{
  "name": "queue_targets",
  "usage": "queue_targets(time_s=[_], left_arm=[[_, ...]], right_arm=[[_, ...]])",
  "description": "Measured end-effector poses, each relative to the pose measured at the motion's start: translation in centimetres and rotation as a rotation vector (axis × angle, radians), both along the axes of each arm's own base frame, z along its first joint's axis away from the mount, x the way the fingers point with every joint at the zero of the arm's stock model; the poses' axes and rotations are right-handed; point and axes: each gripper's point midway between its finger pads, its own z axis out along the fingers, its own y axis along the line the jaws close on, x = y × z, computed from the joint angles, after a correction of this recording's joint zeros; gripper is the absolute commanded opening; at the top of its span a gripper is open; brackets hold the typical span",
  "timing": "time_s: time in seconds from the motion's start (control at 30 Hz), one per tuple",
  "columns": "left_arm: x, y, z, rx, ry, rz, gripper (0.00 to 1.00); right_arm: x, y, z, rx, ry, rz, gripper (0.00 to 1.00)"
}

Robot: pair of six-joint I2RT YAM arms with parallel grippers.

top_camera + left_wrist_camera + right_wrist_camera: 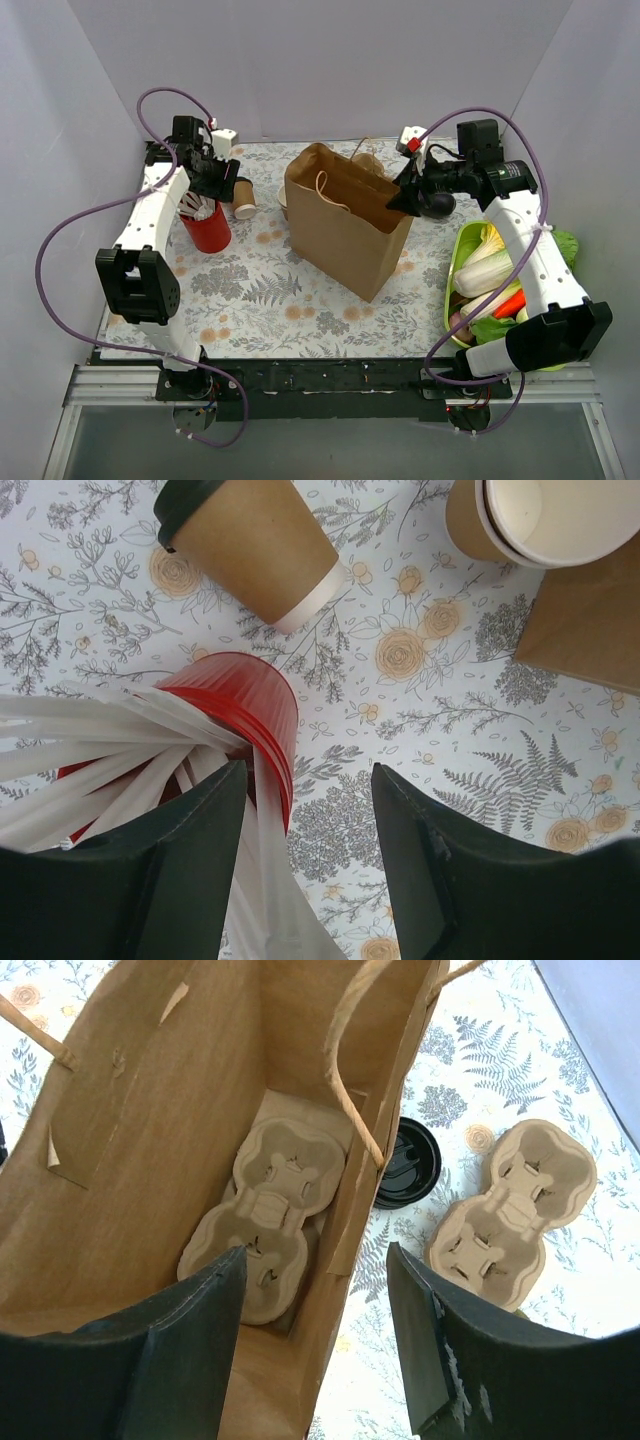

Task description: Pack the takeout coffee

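A brown paper coffee cup with a black lid [250, 540] lies on its side on the floral cloth; it also shows in the top view [243, 197]. A second tan cup [520, 520] stands open, with no lid, beside the brown paper bag [345, 215]. A loose black lid [405, 1160] lies outside the bag. My left gripper [310, 860] is open above the red cup of white sticks [240, 710], short of the lidded cup. My right gripper [315, 1330] is open and straddles the bag's right wall [350, 1220]. A pulp carrier [265, 1220] lies inside the bag.
A second pulp carrier [510, 1210] lies on the cloth behind the bag. A green basket of vegetables [495, 270] stands at the right edge. White walls close in the back and both sides.
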Motion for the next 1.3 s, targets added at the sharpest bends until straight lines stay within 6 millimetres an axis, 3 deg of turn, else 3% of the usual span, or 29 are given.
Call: queue_targets(time_s=[0.37,0.57,0.77,0.93,1.07,1.2,1.3], left_arm=[[-0.6,0.8,-2.2,0.061,0.084,0.023,0.44],[-0.4,1.0,-4.8,0.079,0.161,0.019,0.25],[-0.1,1.2,-5.3,0.093,0.178,0.014,0.02],[0.0,2.1,-5.3,0.141,0.172,-0.001,0.00],[1.0,3.5,-4.6,0.162,0.159,0.004,0.00],[4.2,7.0,-3.5,0.185,0.102,0.052,0.00],[5.5,9.7,-3.6,0.207,0.085,0.087,0.00]], right_arm=[[0.3,0.0,-0.1,0.002,0.000,-0.005,0.66],[0.5,0.1,-0.4,0.001,0.005,-0.005,0.66],[0.8,0.1,-0.7,-0.005,0.009,-0.010,0.66],[1.0,0.1,-0.9,-0.007,0.016,-0.011,0.65],[1.4,0.1,-1.6,-0.016,0.031,-0.017,0.66],[1.7,0.1,-2.0,-0.023,0.042,-0.021,0.65],[1.7,0.1,-2.2,-0.024,0.045,-0.021,0.65]])
